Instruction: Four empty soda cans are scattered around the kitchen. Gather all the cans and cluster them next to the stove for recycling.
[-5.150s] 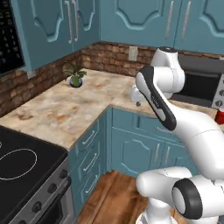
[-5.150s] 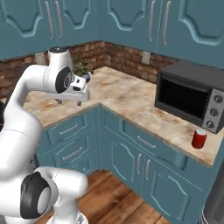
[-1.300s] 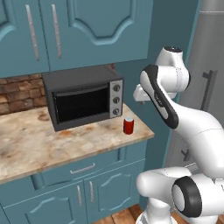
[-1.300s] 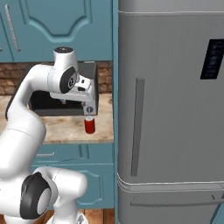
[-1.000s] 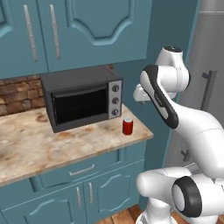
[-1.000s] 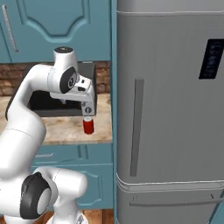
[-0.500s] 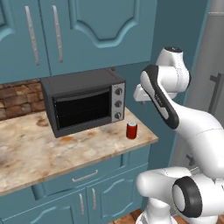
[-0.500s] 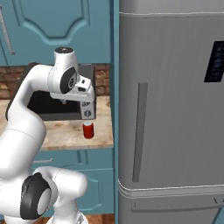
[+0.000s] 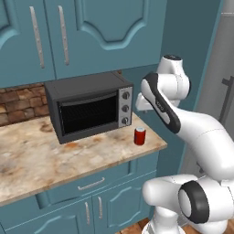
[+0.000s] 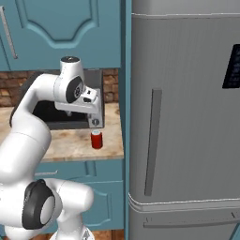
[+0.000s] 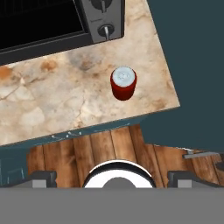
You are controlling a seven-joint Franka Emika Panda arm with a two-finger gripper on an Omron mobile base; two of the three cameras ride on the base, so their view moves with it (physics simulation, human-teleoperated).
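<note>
The jaws stand wide apart and empty, hovering high over the red can (image 11: pixel 123 82), which stands upright on the bench (image 11: pixel 52 109) toward twelve o'clock in the hand view, near the corner edge, with the microwave (image 9: pixel 89 106) close behind and open bench at nine o'clock.
</note>
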